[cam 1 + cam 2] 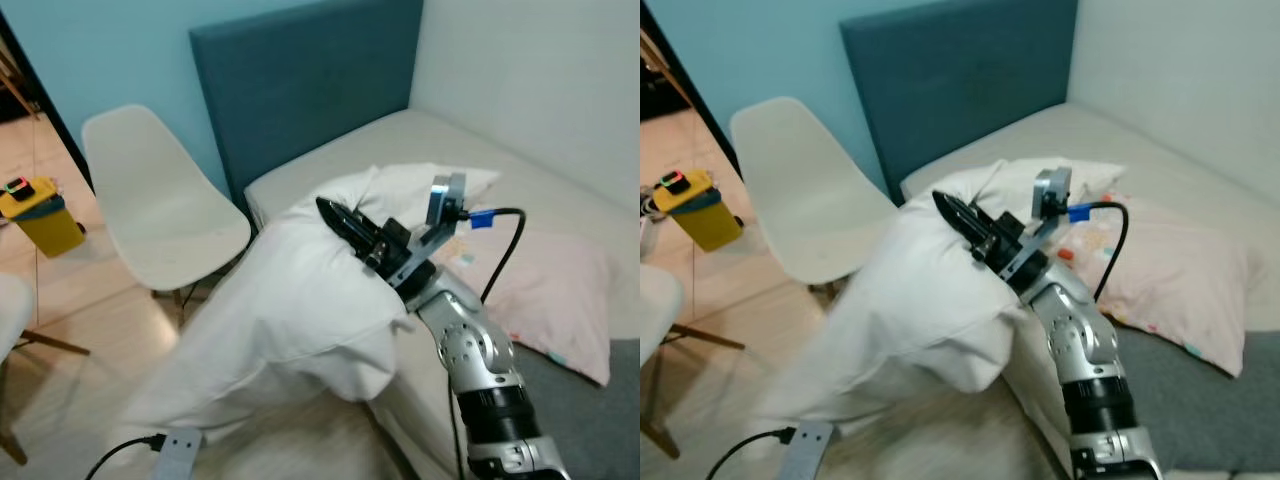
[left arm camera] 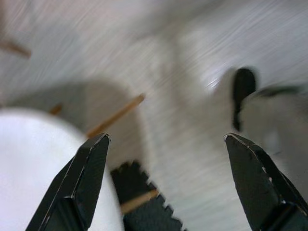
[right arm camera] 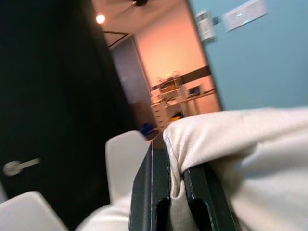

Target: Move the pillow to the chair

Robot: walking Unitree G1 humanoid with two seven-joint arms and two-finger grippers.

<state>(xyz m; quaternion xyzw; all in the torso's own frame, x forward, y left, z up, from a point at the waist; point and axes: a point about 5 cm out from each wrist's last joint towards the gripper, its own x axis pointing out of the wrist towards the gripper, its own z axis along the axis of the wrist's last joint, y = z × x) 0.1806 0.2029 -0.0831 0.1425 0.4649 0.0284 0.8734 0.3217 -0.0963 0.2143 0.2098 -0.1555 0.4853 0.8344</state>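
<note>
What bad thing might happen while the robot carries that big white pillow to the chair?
The right gripper pinches only a fold of the white pillow, so it might slip out. Most of the pillow hangs low toward the floor and could drag there. The chair seat is small and curved, so the pillow may slide off.

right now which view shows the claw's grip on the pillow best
Right wrist view: the right claw is shut on a fold of the pillow, seen close up. Both eye views show the claw against the lifted pillow, the pinch itself less clear. The left wrist view is blurred.
</note>
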